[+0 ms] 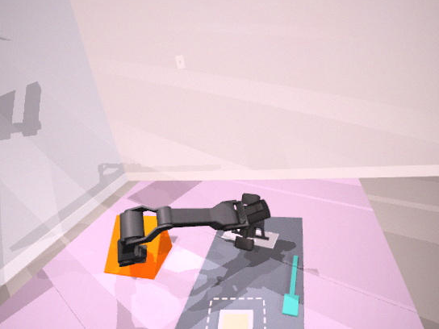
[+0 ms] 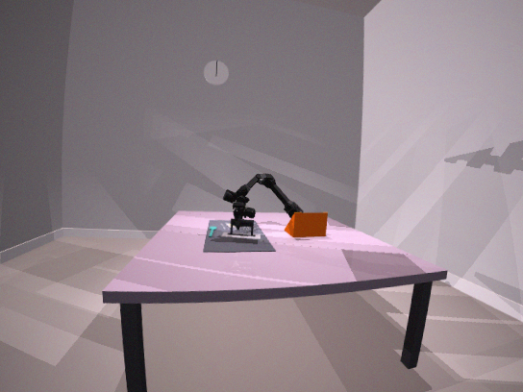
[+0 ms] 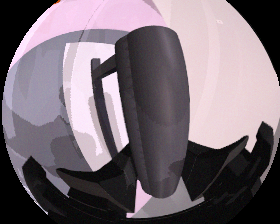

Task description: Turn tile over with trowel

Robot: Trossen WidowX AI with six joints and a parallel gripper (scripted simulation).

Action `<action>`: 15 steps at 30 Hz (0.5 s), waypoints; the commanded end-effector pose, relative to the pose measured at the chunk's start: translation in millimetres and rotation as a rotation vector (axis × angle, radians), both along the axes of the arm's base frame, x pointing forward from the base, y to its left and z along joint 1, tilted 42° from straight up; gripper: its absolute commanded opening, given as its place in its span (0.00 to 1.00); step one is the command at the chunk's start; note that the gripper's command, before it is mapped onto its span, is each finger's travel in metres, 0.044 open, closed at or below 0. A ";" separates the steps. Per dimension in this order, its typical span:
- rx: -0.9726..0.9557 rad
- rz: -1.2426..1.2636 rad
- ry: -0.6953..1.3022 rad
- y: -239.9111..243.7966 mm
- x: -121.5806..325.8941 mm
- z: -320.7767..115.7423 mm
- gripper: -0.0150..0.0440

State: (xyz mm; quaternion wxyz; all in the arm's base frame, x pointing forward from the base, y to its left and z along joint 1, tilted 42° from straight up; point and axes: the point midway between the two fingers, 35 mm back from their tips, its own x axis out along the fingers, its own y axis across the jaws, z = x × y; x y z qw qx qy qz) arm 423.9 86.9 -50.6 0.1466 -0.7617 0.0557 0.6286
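My gripper (image 1: 253,226) (image 2: 241,219) (image 3: 151,138) is shut on the thick dark handle of a trowel. The trowel's white blade (image 1: 272,240) (image 2: 255,236) (image 3: 80,85) is flat and roughly level at the mat's far end in the top view; whether it touches the mat I cannot tell. The tile (image 1: 236,321) has a white rim and a cream square on its upper face. It lies inside the dashed outline (image 1: 211,299), cut off by the bottom edge of the top view. In the wrist view the handle hides much of the blade, and the tile is not seen.
A teal spatula-like tool (image 1: 290,305) (image 2: 211,231) lies along one side of the grey mat (image 1: 292,229) (image 2: 216,245). An orange block (image 1: 162,256) (image 2: 310,225) stands under the arm's base on the pink table (image 1: 331,227) (image 2: 183,278).
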 end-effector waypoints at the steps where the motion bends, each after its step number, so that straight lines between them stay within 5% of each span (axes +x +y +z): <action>1: 0.010 0.009 -0.003 -1.4 0.0 -3.4 0.25; 15: 0.009 0.009 -0.003 -16.2 -1.8 -20.1 0.25</action>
